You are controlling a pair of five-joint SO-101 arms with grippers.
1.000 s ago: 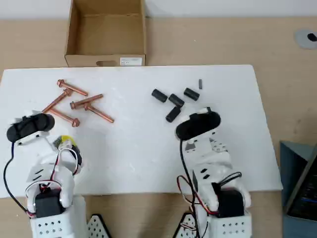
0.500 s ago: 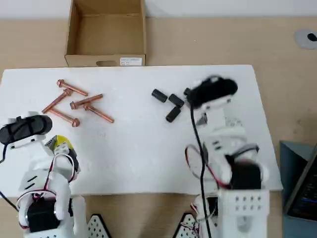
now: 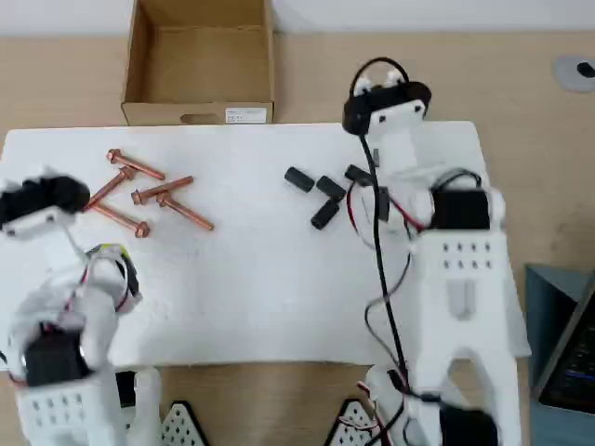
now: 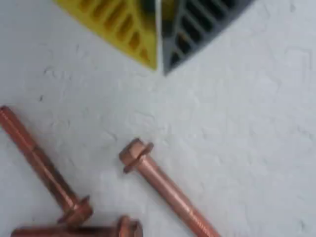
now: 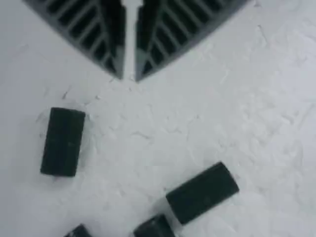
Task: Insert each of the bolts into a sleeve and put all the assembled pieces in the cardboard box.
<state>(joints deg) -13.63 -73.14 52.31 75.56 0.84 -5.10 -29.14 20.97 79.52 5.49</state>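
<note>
Several copper bolts lie in a loose cluster on the left of the white mat. Black sleeves lie scattered at centre right. My left arm stands just left of the bolts. In the left wrist view my left gripper is shut and empty, its yellow and black tips just short of a bolt's head; another bolt lies beside it. My right arm stretches over the mat's far edge beside the sleeves. My right gripper is shut and empty above a sleeve and a second sleeve.
The open cardboard box stands beyond the mat's far left edge, with nothing inside. A dark object sits at the table's right edge and a grey disc at the far right. The mat's middle and front offer free room.
The right arm swung from the mat's centre right out to its far edge, past the sleeves. The left arm rose and shifted left. Bolts and sleeves stayed put.
</note>
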